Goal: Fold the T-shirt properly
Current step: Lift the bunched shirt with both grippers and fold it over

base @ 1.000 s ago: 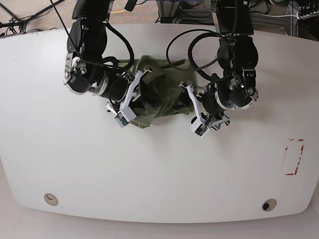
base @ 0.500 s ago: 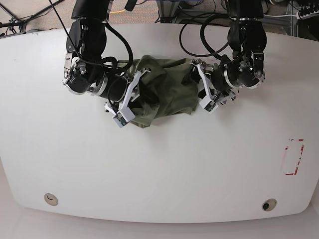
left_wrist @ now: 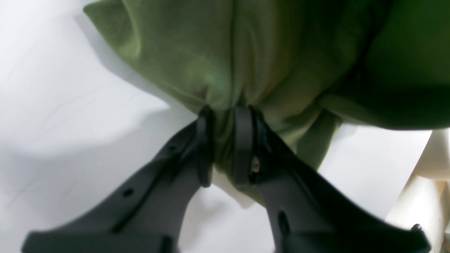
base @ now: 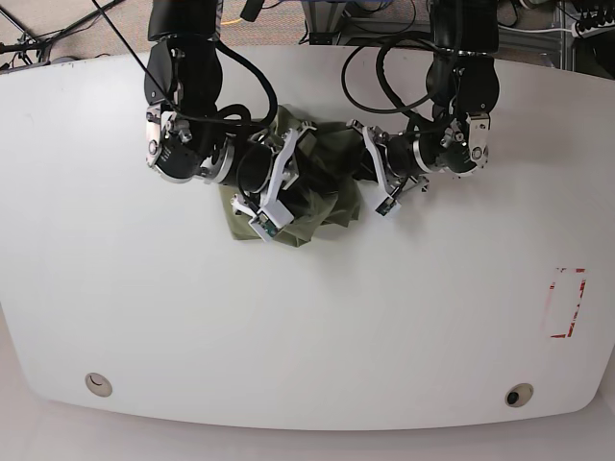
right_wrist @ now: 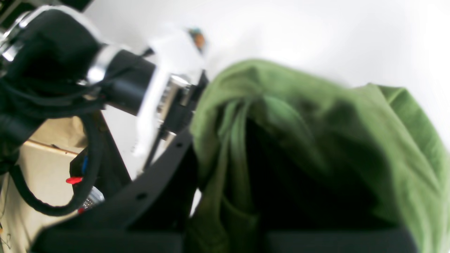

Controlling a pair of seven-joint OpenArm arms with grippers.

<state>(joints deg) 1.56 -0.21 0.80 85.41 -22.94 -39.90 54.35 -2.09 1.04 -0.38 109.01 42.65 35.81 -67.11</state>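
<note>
The large olive-green T-shirt (base: 312, 187) of thin, wrinkled cloth lies bunched in a heap on the far middle part of the white oval table (base: 307, 317), between the two black arms. It is not spread flat; it makes a crumpled lump with deep folds. In the left wrist view the left gripper (left_wrist: 225, 147) has its two black fingers (left_wrist: 242, 147) close together, and a thick fold of the green cloth (left_wrist: 246, 63) is pinched between them, while the rest of the cloth hangs above the white surface. In the base view this gripper (base: 370, 168) is at the right edge of the heap. The right gripper (base: 288, 187) reaches into the left side of the heap in the base view. In the blurred right wrist view the cloth (right_wrist: 316, 140) covers its fingers (right_wrist: 158, 175), so the pictures alone do not show the gap well, but the fingers are together and the cloth is gathered around them. No container is seen on the table. A red rectangle mark (base: 565, 303) is near the right edge of the table, well apart from the shirt.
</note>
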